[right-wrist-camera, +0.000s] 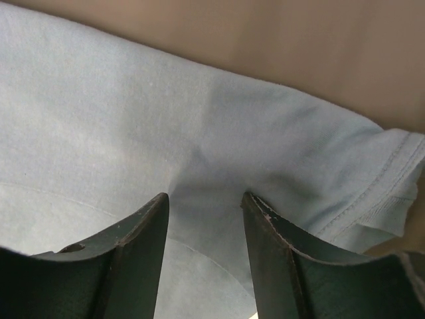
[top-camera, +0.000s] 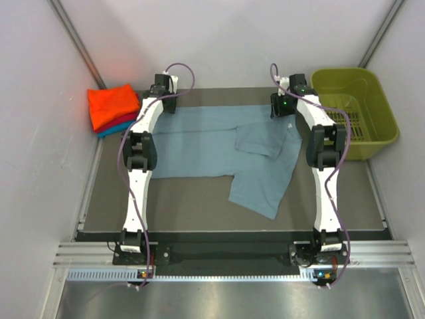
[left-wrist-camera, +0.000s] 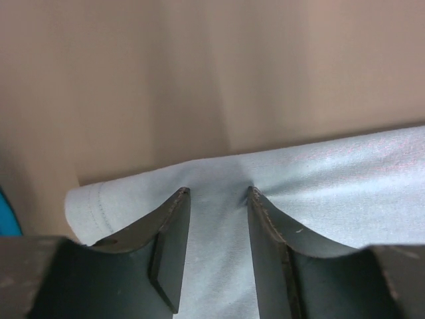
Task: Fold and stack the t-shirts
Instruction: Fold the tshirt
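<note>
Mat, tee long L-R (hem left)

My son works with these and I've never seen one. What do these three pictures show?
Two white robot arms, the left arm and the right arm, are bolted at the near edge of a table. The wide picture looks down from above; the others come from a camera on each wrist. A grey-blue t-shirt lies spread out, folded shirts are stacked far left, a green basket stands far right. The left gripper and the right gripper rest on the shirt's far edge, jaws apart; nothing is lifted.
</note>
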{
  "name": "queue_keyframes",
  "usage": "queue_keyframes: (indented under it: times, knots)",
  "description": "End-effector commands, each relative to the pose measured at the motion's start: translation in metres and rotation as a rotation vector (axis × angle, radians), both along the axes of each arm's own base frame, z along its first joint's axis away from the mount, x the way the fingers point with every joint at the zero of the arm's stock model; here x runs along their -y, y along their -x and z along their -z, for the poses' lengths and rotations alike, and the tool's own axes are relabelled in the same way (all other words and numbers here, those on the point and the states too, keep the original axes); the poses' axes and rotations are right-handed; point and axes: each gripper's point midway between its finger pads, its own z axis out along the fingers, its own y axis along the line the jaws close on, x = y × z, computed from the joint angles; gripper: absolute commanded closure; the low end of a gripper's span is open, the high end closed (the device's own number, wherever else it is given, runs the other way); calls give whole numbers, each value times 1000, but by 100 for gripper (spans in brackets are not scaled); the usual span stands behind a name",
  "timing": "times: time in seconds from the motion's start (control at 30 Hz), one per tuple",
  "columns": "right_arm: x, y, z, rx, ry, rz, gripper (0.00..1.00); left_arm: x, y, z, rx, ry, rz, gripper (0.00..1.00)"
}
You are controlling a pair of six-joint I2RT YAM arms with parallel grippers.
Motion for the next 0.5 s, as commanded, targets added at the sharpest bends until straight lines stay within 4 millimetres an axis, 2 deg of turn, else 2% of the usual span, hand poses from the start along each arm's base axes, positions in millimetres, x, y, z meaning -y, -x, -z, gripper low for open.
queue_keyframes:
  times: [0.0,0.03,0.07,0.1,0.13,0.17,0.2,0.23,0.27,0.3,0.33,0.37,0.4,0.43,0.47]
  knots:
    - [29,-29,2,96,112,46,50,-25,-22,3,86,-69,-70,54]
    - [25,-30,-7,113,111,36,50,-24,-25,-6,107,-68,-83,53]
    - [22,-31,-17,127,107,27,49,-24,-29,-32,150,-61,-92,52]
    - [17,-28,-27,137,87,9,48,-23,-28,-48,170,-49,-107,51]
    - [14,-26,-59,175,70,2,47,-21,-25,-67,184,-44,-125,49]
    - [11,-19,-69,175,55,-4,46,-20,-21,-118,257,-22,-146,49]
    - [7,-12,-87,188,25,-12,46,-18,-17,-145,294,14,-176,48]
    - [4,-3,-135,256,5,-19,46,-11,-11,-169,327,30,-173,45]
    - [1,10,-140,244,-9,-30,45,-7,3,-215,386,47,-165,44]
    - [-4,20,-157,262,-31,-49,45,-3,12,-236,411,60,-161,40]
    - [-9,36,-200,332,-40,-69,44,3,22,-250,422,79,-141,39]
    - [-11,52,-192,300,-44,-84,44,5,43,-269,424,117,-145,39]
    - [-18,66,-198,312,-55,-137,43,6,54,-272,412,128,-145,38]
    - [-26,88,-224,363,-54,-189,43,11,66,-271,391,153,-124,38]
    - [-30,110,-193,311,-13,-269,43,11,90,-260,345,158,-118,38]
